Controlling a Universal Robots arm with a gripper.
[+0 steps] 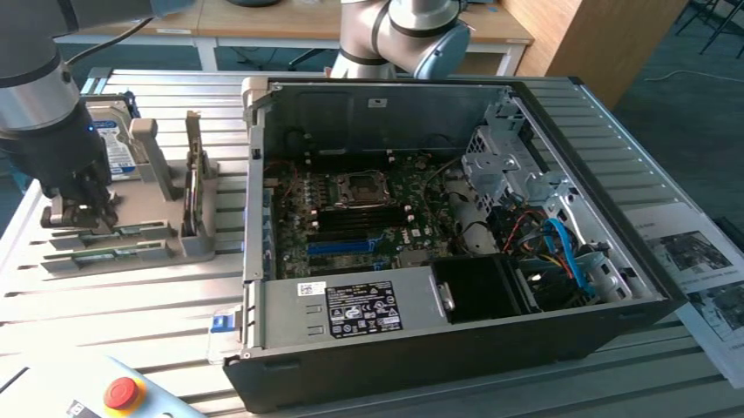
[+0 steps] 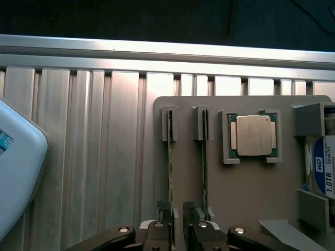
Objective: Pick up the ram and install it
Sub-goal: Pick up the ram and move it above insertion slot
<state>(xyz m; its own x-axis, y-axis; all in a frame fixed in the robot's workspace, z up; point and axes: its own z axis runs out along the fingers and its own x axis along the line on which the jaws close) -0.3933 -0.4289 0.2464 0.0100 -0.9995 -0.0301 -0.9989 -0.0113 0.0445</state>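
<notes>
Two green ram sticks stand on edge in a grey holder at the exterior view's left, one stick just behind the other. In the wrist view they run edge-on as thin lines, ram stick and ram stick. My gripper hangs directly over the holder, low above one end of the sticks. Its fingers sit open at the sticks' near ends, gripper, and grip nothing. The open computer case lies in the middle, its motherboard exposed with dark memory slots.
The holder also carries a square silver processor and a hard drive with a blue-white label. A white pendant with a red button lies at the front. Papers lie on the exterior view's right. The table is ribbed aluminium.
</notes>
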